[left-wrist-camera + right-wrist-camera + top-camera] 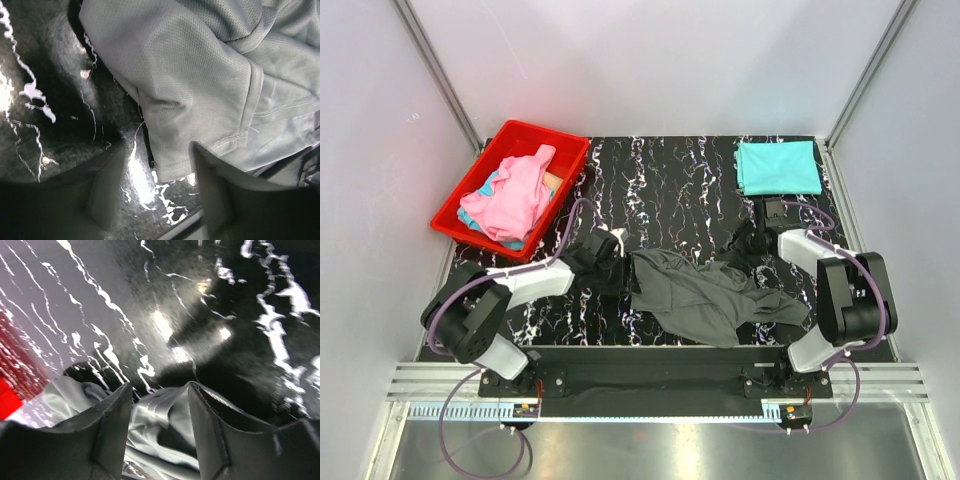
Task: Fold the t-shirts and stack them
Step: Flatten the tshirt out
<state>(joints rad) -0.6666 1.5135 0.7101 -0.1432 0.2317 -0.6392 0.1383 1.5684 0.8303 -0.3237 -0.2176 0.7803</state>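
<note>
Grey shirt (705, 295) is lying crumpled on the desk (660, 190) near the front edge, between the arms, so I'd say you're at the spread-it-flat stage. Your left hand (159, 155) is spread wide over a hemmed edge on its left side, nothing pinched yet. Your right hand (160, 390) is also released, with folds of cloth showing in the gap.

Get each hand onto a single layer at the hem before closing, then pull apart evenly, or you'll probably just drag a bunch.

Fabric's a fine mesh knit with stitched hems, limp-looking, and the desk is glossy black marble print, so it should slide. Teal shirt (778, 167) sits folded square at the far right corner; pink shirt (525, 190) is heaped in the bin (470, 215).
</note>
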